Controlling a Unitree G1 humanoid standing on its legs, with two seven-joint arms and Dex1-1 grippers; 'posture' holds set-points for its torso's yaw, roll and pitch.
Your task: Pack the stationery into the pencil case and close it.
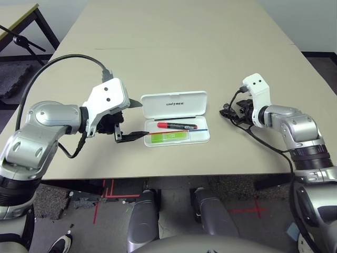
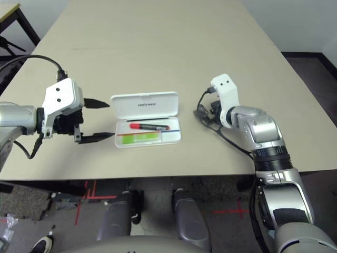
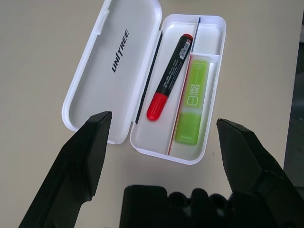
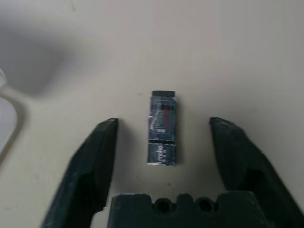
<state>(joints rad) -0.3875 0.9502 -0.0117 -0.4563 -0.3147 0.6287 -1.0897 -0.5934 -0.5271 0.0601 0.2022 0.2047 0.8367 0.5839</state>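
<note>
Beige table (image 1: 174, 58); left end effector (image 3: 159, 156) spread wide before open pencil case (image 1: 175, 105) holding red marker (image 3: 169, 77) and green highlighter (image 3: 192, 107). Right end effector (image 4: 164, 161) wide, straddling eraser: lower squarely, then pinch its long sides.

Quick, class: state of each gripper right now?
Left gripper: open, holding nothing, facing the open pencil case.
Right gripper: open, holding nothing, fingers either side of the small eraser on the table.
</note>
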